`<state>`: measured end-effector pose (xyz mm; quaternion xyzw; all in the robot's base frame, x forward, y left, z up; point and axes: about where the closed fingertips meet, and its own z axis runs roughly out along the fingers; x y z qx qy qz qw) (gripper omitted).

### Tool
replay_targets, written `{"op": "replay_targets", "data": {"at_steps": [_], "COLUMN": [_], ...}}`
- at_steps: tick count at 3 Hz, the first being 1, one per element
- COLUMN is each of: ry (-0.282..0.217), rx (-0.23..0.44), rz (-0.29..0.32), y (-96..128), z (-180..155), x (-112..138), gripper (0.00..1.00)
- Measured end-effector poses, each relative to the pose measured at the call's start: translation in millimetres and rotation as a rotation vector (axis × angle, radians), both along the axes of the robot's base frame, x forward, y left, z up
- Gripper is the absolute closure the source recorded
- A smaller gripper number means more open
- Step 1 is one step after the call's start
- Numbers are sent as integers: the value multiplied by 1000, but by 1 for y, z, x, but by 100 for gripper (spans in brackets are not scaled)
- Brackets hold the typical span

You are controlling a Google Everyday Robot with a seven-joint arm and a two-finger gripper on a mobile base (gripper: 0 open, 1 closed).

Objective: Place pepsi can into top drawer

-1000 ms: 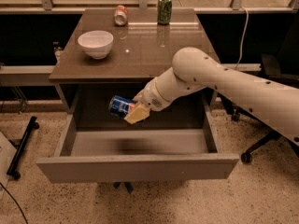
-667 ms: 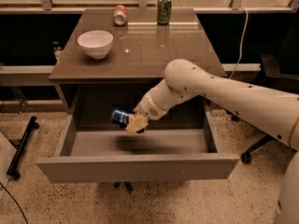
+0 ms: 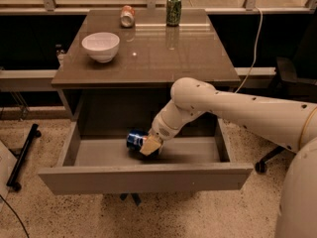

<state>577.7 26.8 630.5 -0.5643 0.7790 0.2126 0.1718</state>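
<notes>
We see the pincer point(image 3: 150, 145) reaching down inside the open top drawer point(image 3: 143, 178), a little left of the drawer's middle and low over its floor. Its tan fingers are opening around the pepsi can point(image 3: 134, 140). The can lies tilted on its side, inside the drawer and nearer the drawer's back than its front panel. We cannot tell whether it already touches the drawer floor.

The main risk, as we judge it, is the release. A can let go on its side is free to roll, and it could run toward the drawer's left wall or its front panel. That would matter little for the task, since the drawer's walls should contain it.

A second risk is the retreat. The arm's forearm passes close under the edge of the bench point(image 3: 163, 58) above the drawer, so lifting steeply could knock that edge. Fingers that open too little could drag the can up and out over the drawer's rim.

The white bowl point(image 3: 101, 45), green can point(image 3: 173, 9) and orange-and-silver can point(image 3: 127, 16) sit on the bench well above the drawer, out of harm's way.
</notes>
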Motion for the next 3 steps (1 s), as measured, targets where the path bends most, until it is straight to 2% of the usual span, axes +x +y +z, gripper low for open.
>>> {"op": "replay_targets", "data": {"at_steps": [2,3], "ry": [8,9], "rx": [1,1], "rz": [2,4], "y": [2,3], "z": [-2,-3], "x": [-2,-2], "gripper": [4,0]}}
